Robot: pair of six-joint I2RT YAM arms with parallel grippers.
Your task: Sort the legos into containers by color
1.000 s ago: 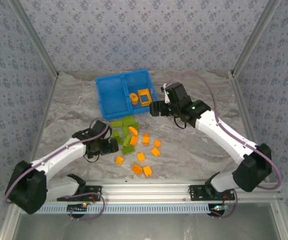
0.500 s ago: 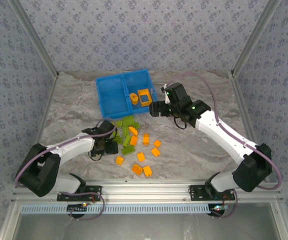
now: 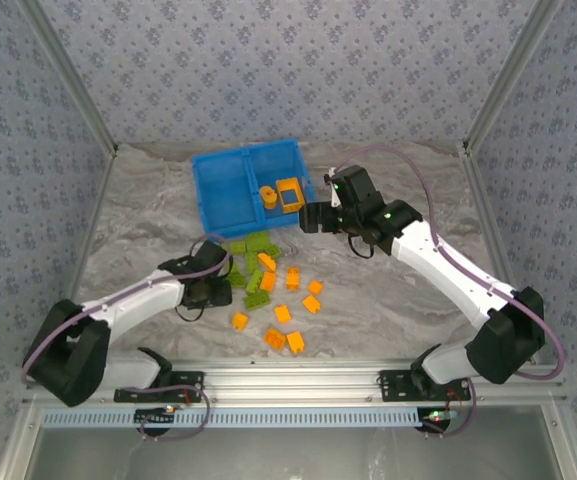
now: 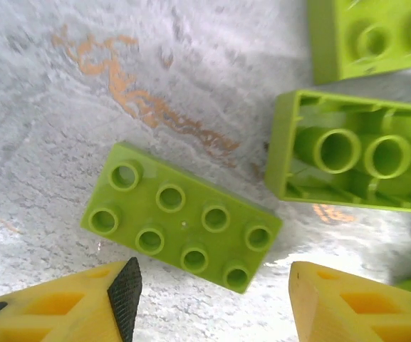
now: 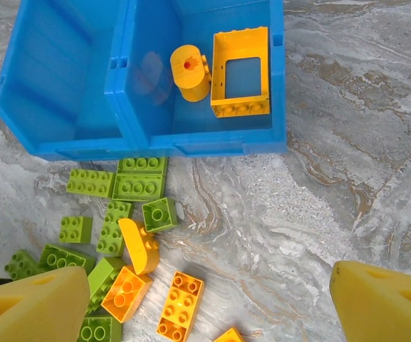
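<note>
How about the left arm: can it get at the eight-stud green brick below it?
Probably yes. The brick lies studs up, apart from its neighbours, and the left gripper hangs right over it, jaws apart.

**Brick Count: Orange and Green**

There is one blue bin [image 3: 200, 195], and it has two compartments. The right compartment holds two orange pieces, one cylinder [image 5: 189, 72] and one open frame [image 5: 239, 108]. In the overhead view nine orange bricks [image 3: 282, 314] lie loose on the table. There are about ten green bricks [image 3: 258, 243], but they are packed too closely for an exact count. Two arms work the table: the left arm [image 3: 138, 300] and the right arm [image 3: 448, 265].
</note>
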